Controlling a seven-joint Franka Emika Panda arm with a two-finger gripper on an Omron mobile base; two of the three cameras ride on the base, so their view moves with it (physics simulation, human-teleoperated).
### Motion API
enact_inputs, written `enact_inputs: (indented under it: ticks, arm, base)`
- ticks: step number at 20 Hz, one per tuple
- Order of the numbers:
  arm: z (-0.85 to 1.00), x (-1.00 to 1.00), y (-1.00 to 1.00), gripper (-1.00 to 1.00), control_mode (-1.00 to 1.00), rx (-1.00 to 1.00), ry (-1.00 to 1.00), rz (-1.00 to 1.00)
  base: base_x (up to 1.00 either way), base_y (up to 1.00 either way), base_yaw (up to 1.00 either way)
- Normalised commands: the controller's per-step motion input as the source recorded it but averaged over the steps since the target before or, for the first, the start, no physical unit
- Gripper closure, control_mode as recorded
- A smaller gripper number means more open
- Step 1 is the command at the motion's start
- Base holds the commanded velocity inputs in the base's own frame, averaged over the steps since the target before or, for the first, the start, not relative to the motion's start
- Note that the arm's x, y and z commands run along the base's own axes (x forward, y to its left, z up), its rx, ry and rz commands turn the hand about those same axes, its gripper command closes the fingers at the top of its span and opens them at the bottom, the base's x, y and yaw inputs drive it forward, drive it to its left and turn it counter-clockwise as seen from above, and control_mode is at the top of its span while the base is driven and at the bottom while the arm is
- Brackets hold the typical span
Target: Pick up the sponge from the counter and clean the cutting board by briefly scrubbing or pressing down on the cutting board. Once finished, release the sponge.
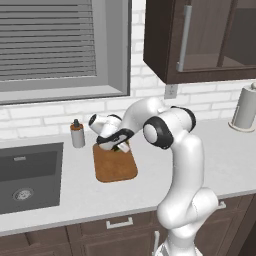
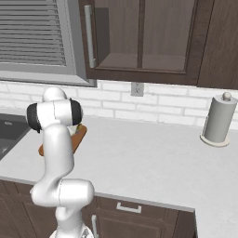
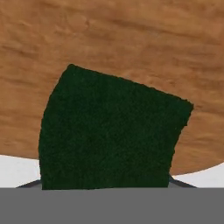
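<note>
The brown wooden cutting board (image 1: 115, 167) lies on the light counter (image 1: 225, 160) right of the sink. My gripper (image 1: 121, 147) is bent down over the board's far end, low to the wood. In the hand view the dark green sponge (image 3: 109, 135) sits between the jaws and hides the fingertips. Behind it is the cutting board (image 3: 131, 43), with a strip of white counter (image 3: 17, 168) at the lower edge. From the right base view my arm covers most of the cutting board (image 2: 79, 135). Whether the sponge touches the wood I cannot tell.
The dark sink (image 1: 27, 175) is sunk into the counter left of the board. A small soap bottle (image 1: 77, 134) stands by the wall between sink and board. A paper towel roll (image 1: 246, 107) stands far right. Wall cabinets (image 1: 200, 40) hang above.
</note>
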Motion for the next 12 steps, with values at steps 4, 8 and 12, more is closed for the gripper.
enact_inputs:
  ticks: [4,8,12]
  arm:
    - [-0.51,-0.25,-0.92,1.0,-1.0,0.0,0.0,0.07]
    - [-0.54,-0.25,-0.91,1.0,-1.0,0.0,0.0,0.07]
    - [-0.55,-0.26,-0.88,1.0,-1.0,0.0,0.0,0.08]
  base:
    - [0.0,0.0,0.0]
    - [0.0,0.0,0.0]
    - [0.0,0.0,0.0]
